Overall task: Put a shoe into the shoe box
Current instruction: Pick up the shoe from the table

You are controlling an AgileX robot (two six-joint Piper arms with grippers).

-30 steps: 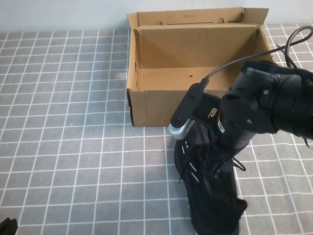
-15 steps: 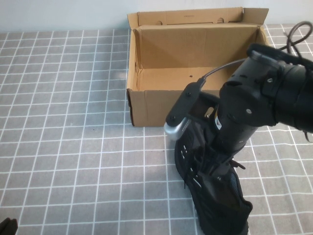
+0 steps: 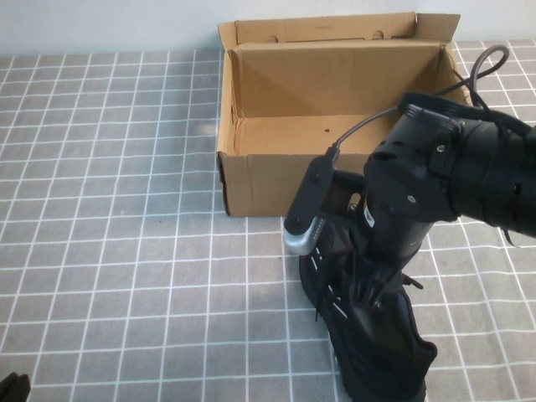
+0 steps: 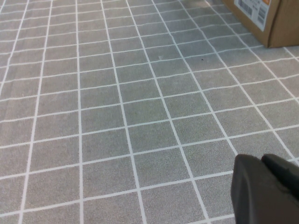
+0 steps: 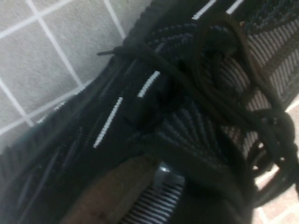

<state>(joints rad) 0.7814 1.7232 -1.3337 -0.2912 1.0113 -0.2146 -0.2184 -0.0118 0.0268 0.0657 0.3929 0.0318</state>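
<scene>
- Shoe (image 3: 368,335): the black knit sneaker is seen lying on the grey tiled table (image 3: 126,209), just in front of the shoe box, toward the robot's right; its laces and light side stripes are shown close up in the right wrist view (image 5: 154,84).
- Shoe box (image 3: 335,92): it is seen standing open at the far side of the table, flap lid raised behind it.
- Right gripper (image 3: 368,280): it is lowered onto the shoe's laced top; whether its fingers are spread or pinching cannot be told.
- Left gripper (image 4: 268,186): its fingers are pressed together on nothing, low over bare tiles at the near left.
</scene>
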